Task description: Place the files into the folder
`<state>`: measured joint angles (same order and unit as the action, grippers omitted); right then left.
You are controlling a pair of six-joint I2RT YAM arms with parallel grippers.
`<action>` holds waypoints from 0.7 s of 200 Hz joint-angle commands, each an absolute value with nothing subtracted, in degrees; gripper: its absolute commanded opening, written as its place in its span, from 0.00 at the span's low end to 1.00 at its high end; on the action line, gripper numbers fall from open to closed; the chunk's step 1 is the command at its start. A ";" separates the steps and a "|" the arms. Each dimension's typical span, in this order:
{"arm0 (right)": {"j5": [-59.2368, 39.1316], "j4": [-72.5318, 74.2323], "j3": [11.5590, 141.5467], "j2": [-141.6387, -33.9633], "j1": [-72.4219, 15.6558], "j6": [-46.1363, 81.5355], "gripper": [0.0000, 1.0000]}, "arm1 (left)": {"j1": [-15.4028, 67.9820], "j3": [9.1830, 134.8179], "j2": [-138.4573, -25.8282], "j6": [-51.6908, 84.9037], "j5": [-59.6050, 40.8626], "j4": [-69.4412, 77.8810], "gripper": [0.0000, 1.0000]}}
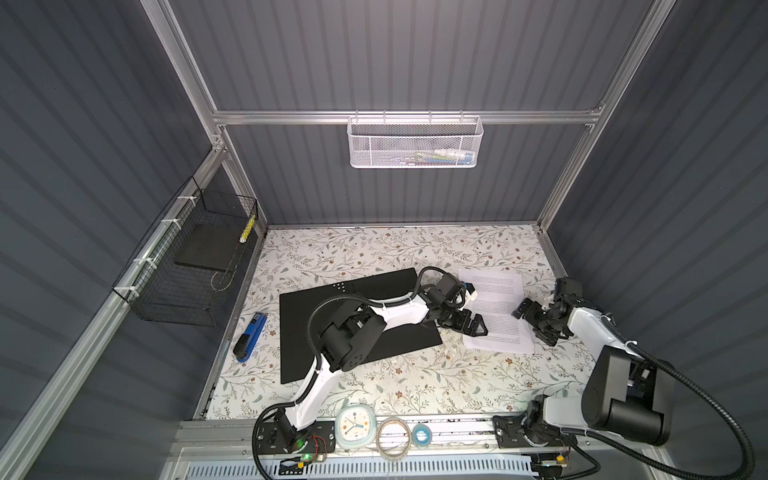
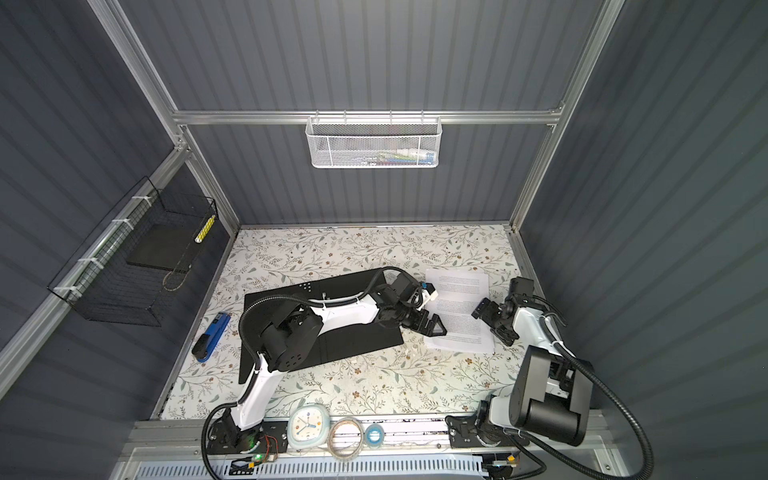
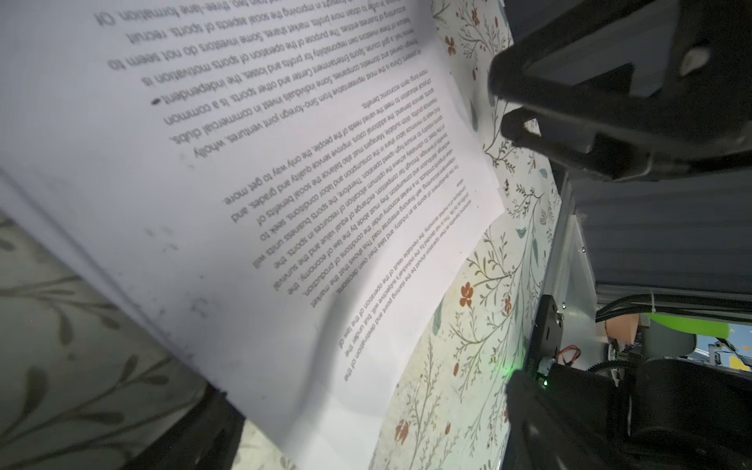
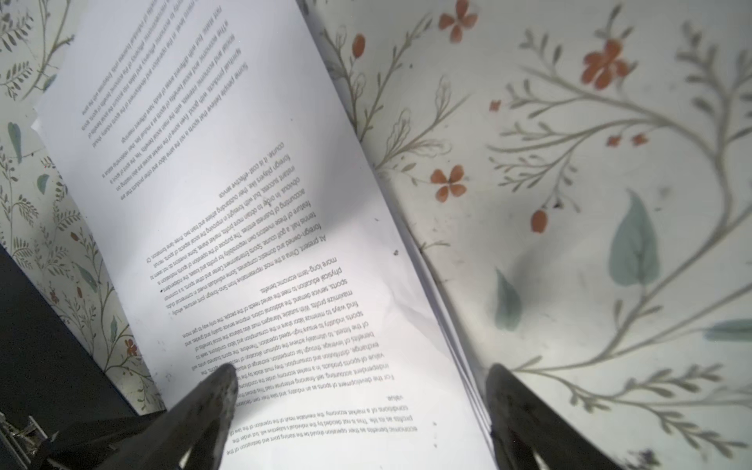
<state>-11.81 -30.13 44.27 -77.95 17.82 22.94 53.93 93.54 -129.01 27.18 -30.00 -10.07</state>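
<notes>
1. The folder (image 1: 297, 332) lies open and flat on the flowery surface (image 1: 374, 382). Its black inside faces up. It is on the left half of the surface.
2. The files (image 1: 496, 291) lie flat on the surface, just to the right of the folder. They are not in the folder. They are white sheets with black print, and their edges do not all line up.
3. The left end effector (image 1: 476, 326) is open and holds nothing. Its arm reaches across the folder, and it sits at the left edge of the files. I cannot tell if it touches the paper.
4. The right end effector (image 1: 535, 323) is open wide at the right edge of the files. It holds nothing. In the right wrist view, one of its fingers (image 4: 215, 390) is over the printed page, and the other is over the bare surface beside the paper's edge.
5. A blue and black stapler (image 1: 251, 336) lies to the left of the folder, near it but not touching.
6. A small clock (image 1: 354, 426), a big tape roll (image 1: 394, 436) and a small blue tape roll (image 1: 422, 435) sit on the front rail between the two arms.
</notes>
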 commanded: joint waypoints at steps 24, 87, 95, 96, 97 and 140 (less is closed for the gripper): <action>-11.98 -32.33 51.06 -78.97 17.75 17.60 0.95 | 48.41 95.01 -127.73 27.07 -22.97 -21.75 1.00; -16.26 -30.67 55.31 -84.13 17.58 14.13 0.92 | 45.53 96.62 -129.89 31.25 -18.05 -12.25 1.00; -16.35 -30.72 55.69 -85.13 17.64 13.60 0.92 | 45.53 97.13 -130.74 32.32 -18.45 -11.10 0.99; -16.35 -30.70 55.75 -85.32 17.66 13.57 0.92 | 45.53 97.21 -130.85 32.42 -18.45 -11.00 0.99; -16.30 -30.70 55.82 -85.47 17.66 13.52 0.92 | 45.53 97.30 -130.95 32.60 -18.46 -10.91 0.99; -16.00 -26.72 53.62 -87.28 17.60 11.84 0.93 | 46.65 101.11 -135.26 35.25 -20.49 -10.25 0.99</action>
